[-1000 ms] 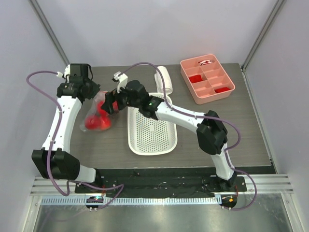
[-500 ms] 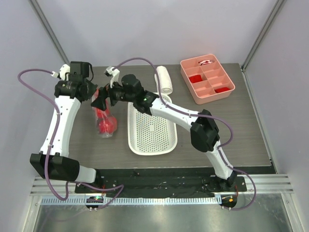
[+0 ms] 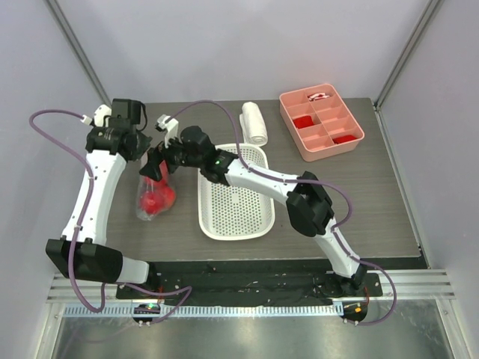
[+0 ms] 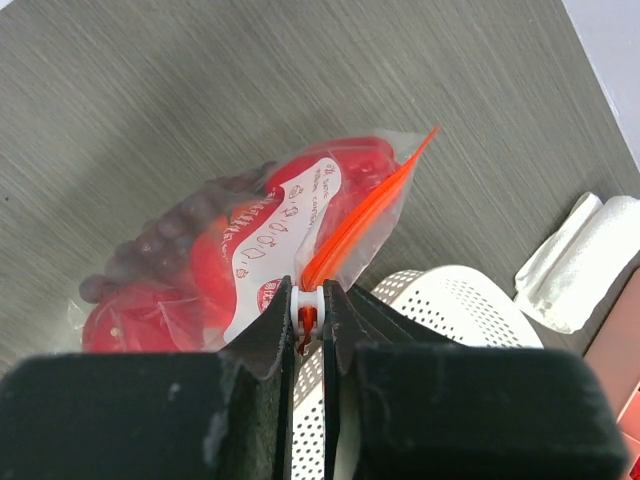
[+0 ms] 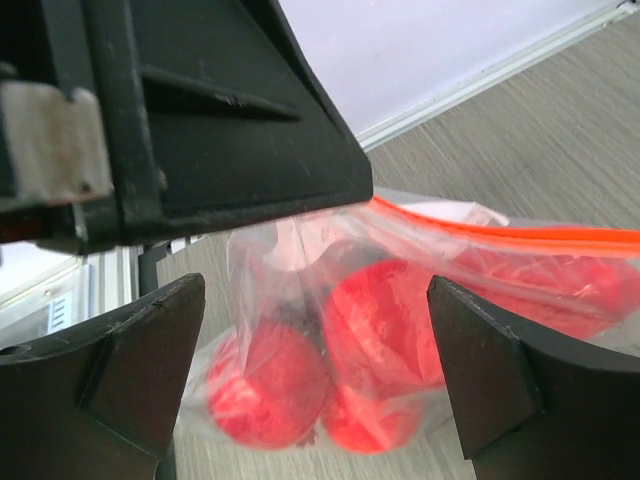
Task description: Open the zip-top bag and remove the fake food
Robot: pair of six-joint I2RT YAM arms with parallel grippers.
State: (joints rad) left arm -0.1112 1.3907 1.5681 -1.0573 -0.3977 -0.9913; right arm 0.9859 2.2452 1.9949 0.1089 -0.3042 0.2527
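The zip-top bag (image 3: 153,196) hangs at the table's left, clear plastic with an orange zip strip (image 4: 360,212). My left gripper (image 4: 307,305) is shut on the white slider at the strip's end and holds the bag up by it. Inside lies the fake food (image 5: 375,330): glossy red fruits and a dark grape bunch (image 4: 165,240). My right gripper (image 5: 310,370) is open, with its fingers (image 5: 135,365) on either side of the bag's upper corner, apart from the plastic. From above, the right gripper (image 3: 156,167) sits just below the left gripper (image 3: 142,148).
A white perforated basket (image 3: 251,217) lies right of the bag. A white roll (image 3: 254,123) rests behind it. A pink divided tray (image 3: 358,133) with flat red pieces stands at the back right. The right arm stretches over the basket's far end.
My right gripper has shifted slightly left by the bag's top. The bag has shifted and now hangs lower and straighter under the left gripper.
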